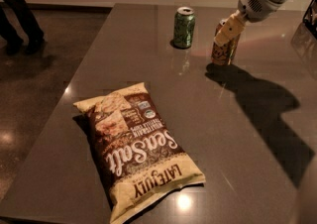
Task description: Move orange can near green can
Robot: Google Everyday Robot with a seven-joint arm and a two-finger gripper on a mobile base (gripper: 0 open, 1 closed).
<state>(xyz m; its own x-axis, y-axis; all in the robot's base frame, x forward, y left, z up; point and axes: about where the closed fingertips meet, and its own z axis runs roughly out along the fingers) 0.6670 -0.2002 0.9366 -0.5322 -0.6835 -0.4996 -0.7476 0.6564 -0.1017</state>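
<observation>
Two cans matter here, and the orange can (224,53) is the one in hand. It stands upright toward the far right of the desk (247,134), its base on the surface or barely off it; which one cannot be told. The end effector (227,32) reaches down from the upper right and is clamped on the can's upper half, one pale finger lying across its front. The green can (184,27) stands just to the left and slightly farther back, near but not touching.

The carry is still under way, with the orange can moving toward the green one. The next move likely calls for settling the can flat and then letting go, without nudging either can. A large chip bag (141,148) lies well apart at the front, and a person's legs (17,15) show on the floor at far left.
</observation>
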